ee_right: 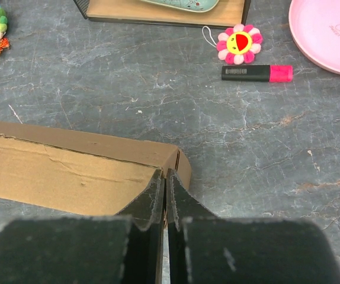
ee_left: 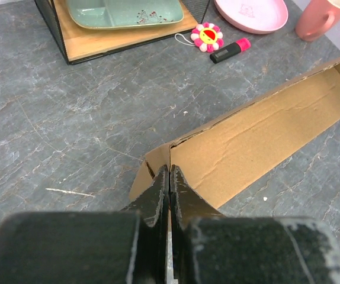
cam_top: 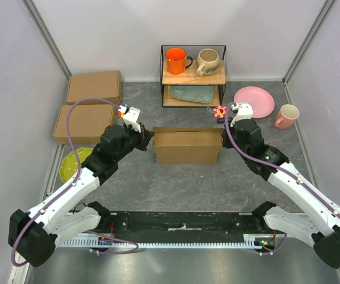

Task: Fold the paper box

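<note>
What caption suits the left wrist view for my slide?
Left gripper shut on an end wall of the open brown corrugated cardboard box.

paper box (cam_top: 187,148) mid-table, rack (cam_top: 193,78) behind it, plate (cam_top: 254,102) right of rack

paper box (cam_top: 186,148): matt brown corrugated cardboard, rough-cut edges. tabletop (cam_top: 176,189): matt grey veined stone look. pink plate (cam_top: 254,102): smooth, glossy.

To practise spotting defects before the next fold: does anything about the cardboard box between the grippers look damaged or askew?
Yes. The paper box has an irregular crease wrinkling its inner wall, and at the corner beside the left gripper the end flap gapes away from the wall.
</note>
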### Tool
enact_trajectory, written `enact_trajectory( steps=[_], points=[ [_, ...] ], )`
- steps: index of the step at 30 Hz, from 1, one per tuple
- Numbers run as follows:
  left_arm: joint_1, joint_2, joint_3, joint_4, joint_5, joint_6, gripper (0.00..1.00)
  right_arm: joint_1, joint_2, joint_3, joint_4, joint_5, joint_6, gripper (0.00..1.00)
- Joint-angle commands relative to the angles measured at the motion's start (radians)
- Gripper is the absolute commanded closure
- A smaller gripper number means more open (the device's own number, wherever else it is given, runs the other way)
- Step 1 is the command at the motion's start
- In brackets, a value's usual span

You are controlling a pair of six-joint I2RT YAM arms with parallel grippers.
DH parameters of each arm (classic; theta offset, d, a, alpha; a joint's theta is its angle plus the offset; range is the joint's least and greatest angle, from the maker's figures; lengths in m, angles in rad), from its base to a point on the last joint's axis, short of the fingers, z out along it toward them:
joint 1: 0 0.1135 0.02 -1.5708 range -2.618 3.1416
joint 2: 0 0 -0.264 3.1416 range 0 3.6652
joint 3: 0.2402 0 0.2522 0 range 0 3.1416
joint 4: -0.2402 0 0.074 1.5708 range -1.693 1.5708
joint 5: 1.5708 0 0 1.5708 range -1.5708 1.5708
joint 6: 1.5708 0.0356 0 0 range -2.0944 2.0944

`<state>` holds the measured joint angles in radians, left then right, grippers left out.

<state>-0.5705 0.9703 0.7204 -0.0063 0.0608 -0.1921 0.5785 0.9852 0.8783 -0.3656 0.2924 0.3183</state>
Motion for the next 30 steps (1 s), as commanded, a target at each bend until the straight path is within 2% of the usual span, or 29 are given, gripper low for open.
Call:
enact_trajectory(
  steps=[1, 6, 19, 26, 30],
  points=[
    [-0.022, 0.01, -0.056, -0.008, 0.093, -0.067, 0.98, 0.006, 0.013, -0.044, -0.068, -0.05, 0.016, 0.97],
    [-0.029, 0.027, -0.091, 0.002, 0.08, -0.084, 0.98, 0.007, 0.01, -0.055, -0.065, -0.052, 0.016, 0.97],
    [-0.101, 0.074, -0.052, -0.132, -0.142, 0.019, 0.98, 0.006, 0.001, -0.047, -0.07, -0.052, 0.011, 0.97],
    [-0.103, 0.067, -0.047, -0.127, -0.141, 0.026, 0.98, 0.006, -0.002, -0.045, -0.072, -0.059, 0.011, 0.94],
    [-0.104, 0.022, -0.033, -0.13, -0.133, 0.025, 0.9, 0.006, -0.005, -0.029, -0.079, -0.055, 0.008, 0.92]
  ],
)
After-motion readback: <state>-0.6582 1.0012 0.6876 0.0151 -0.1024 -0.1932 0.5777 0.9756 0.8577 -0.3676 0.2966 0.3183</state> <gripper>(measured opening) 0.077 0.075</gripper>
